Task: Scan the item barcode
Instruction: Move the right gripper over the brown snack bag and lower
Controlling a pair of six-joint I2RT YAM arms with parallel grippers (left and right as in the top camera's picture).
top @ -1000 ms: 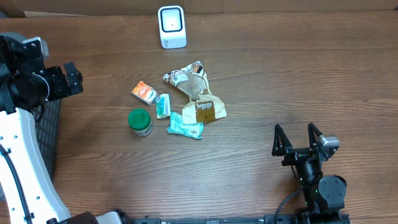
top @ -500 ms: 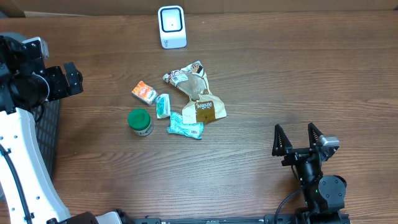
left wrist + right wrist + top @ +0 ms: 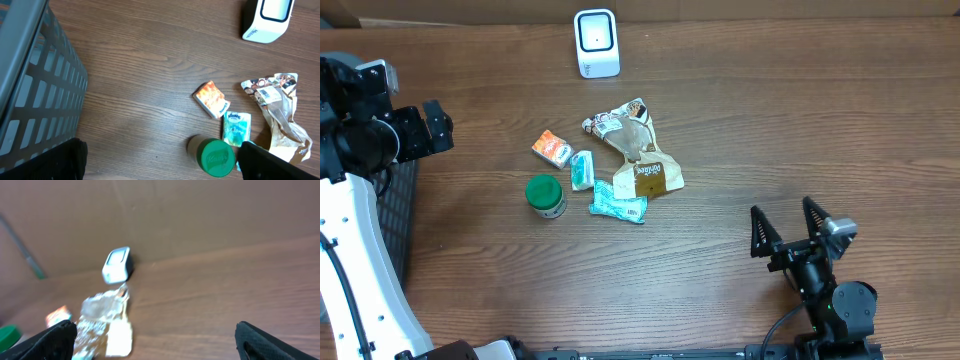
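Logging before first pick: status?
Left gripper open, empty, beside basket. Right gripper open, empty, near front edge. Pile of packets lying free mid-table, scanner behind it. Nothing blocking either approach.

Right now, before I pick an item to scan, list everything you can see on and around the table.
scanner: one, white with a dark window, far edge, centre
snack bag: one, brown and clear, crumpled, middle of the table
orange box: one, orange, left of the bag
tissue pack: one, pale green, between the box and the bag
jar: one, green lid, near-left of the cluster
teal packet: one, teal, at the bag's near side
basket: one, grey, slatted, left edge
table: one, brown wood
left gripper: one, black, open, empty, far left
right gripper: one, black, open, empty, near right
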